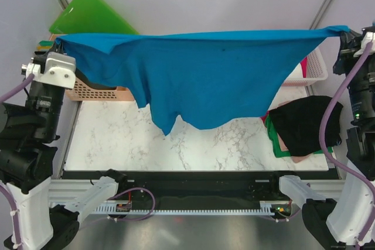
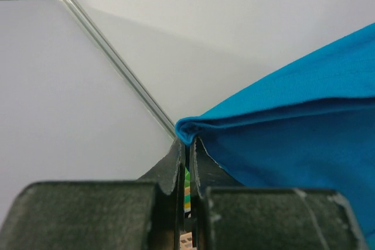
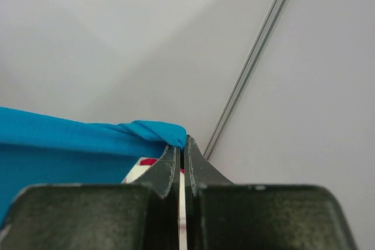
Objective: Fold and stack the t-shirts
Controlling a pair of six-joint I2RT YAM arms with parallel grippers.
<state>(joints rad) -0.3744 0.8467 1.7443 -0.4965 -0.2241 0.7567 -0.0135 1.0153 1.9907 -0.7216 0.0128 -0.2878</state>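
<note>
Surface: one white marble-patterned table point(image 1: 117, 139), pale walls behind it
Held cloth: one blue t-shirt point(image 1: 205, 80), stretched in the air between the two arms, top edge nearly level, lower part hanging loose over the marble
Left side: the left gripper point(image 2: 187, 141) is clamped on the shirt's left corner, cloth bunched just above its tips
Right side: the right gripper point(image 3: 183, 144) is pinched tight on the opposite corner, a twisted fold at its tips
Stack: one pile at the table's right edge, a black t-shirt point(image 1: 304, 124) on top, edges of a green t-shirt point(image 1: 281, 151) and a pale pink t-shirt point(image 1: 302, 157) showing beneath
Baskets: two, a tan basket point(image 1: 96, 93) back left, a pale lattice basket point(image 1: 313, 65) back right, both partly hidden by the blue cloth
Folder: one green folder point(image 1: 88, 16) at the back left
</note>
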